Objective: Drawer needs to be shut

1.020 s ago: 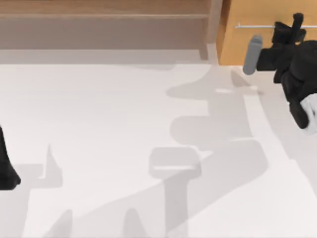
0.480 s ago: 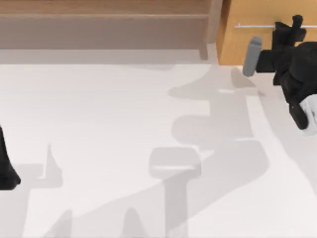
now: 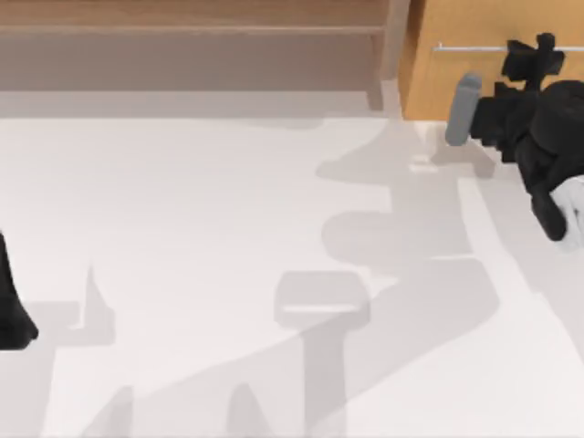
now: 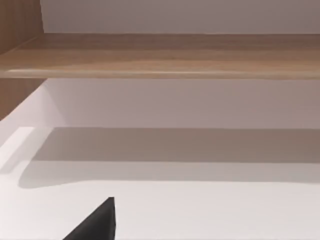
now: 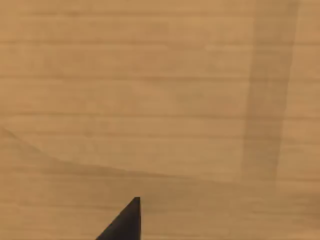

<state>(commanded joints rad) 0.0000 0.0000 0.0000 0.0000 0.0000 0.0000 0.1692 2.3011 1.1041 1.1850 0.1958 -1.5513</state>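
Observation:
The drawer [image 3: 436, 80] stands at the table's back right, its orange-tan wooden front facing me with a thin silver bar handle [image 3: 470, 46] across it. My right gripper [image 3: 532, 53] is up against that front at the handle's right part, with the black arm trailing off to the right edge. The right wrist view looks straight at the drawer front [image 5: 160, 100] from very close, wood grain across the frame. My left arm [image 3: 11, 310] stays parked at the table's left edge.
A brown wooden shelf unit [image 3: 192, 27] runs along the back left, and its board [image 4: 160, 55] crosses the left wrist view. The white table [image 3: 182, 228] stretches in front of it, crossed by the arms' shadows.
The right arm has shifted very slightly at the drawer front. The drawer front and the left arm look unchanged.

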